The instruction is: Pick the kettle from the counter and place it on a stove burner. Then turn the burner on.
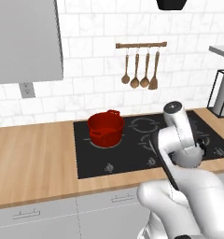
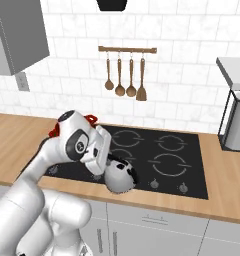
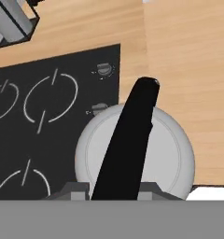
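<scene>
I am in the carrying step: my pincer (image 3: 115,190) is clenched on the black arched handle of the kettle (image 3: 135,156), and the kettle hangs under my hand above the front strip of the stove (image 2: 192,145), over the row of knobs and close to the bench (image 2: 227,185) edge. In the right base view the kettle (image 2: 119,176) sits low in front of my wrist, tilted a little, its round body overhanging the stove's front border. It is not yet on a burner.

The next move, as I judge it, is to carry the kettle back from the edge toward the wall and centre it over a free burner ring, then lower it level before letting go. The rings right of the red pot (image 1: 105,128) look bare, and the nearest front ring (image 2: 168,164) seems the shortest trip. After that I would need to find the knob that belongs to that burner.

For room: the red pot takes the far-left ring, so I should keep to the right of it. The stove's middle and right are open. The hanging wooden spoons (image 2: 124,75) are high on the wall, well apart from my path. The risk is here at the front, where a careless release could set the kettle on the knobs or tip it off the bench.
</scene>
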You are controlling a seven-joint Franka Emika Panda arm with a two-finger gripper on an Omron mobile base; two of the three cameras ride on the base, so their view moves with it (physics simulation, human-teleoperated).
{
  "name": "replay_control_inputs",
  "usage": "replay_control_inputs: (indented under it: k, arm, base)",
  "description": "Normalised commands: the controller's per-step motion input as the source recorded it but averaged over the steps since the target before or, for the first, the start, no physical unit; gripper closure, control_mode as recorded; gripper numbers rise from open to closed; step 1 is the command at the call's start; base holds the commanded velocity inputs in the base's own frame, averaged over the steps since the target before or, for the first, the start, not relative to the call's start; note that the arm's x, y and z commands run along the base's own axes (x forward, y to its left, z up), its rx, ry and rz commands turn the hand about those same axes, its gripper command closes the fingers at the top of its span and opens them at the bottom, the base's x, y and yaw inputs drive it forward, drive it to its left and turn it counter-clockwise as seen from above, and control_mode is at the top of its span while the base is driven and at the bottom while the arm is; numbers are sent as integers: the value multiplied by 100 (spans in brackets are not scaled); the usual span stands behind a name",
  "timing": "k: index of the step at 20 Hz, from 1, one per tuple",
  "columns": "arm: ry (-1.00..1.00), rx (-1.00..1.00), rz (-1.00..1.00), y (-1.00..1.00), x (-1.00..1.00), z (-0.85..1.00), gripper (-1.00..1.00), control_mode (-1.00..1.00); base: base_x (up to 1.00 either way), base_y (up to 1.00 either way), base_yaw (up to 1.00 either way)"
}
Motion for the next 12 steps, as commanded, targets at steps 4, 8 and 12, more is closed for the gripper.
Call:
replay_control_inputs:
  k: [4,8,12]
  arm:
    - [0,0,-14,-100,27,0,100,-100]
    - [0,1,-8,-91,36,0,100,-100]
    - [0,6,-3,-67,36,0,100,-100]
  base:
    - [0,0,0]
    - [0,0,0]
    - [0,0,0]
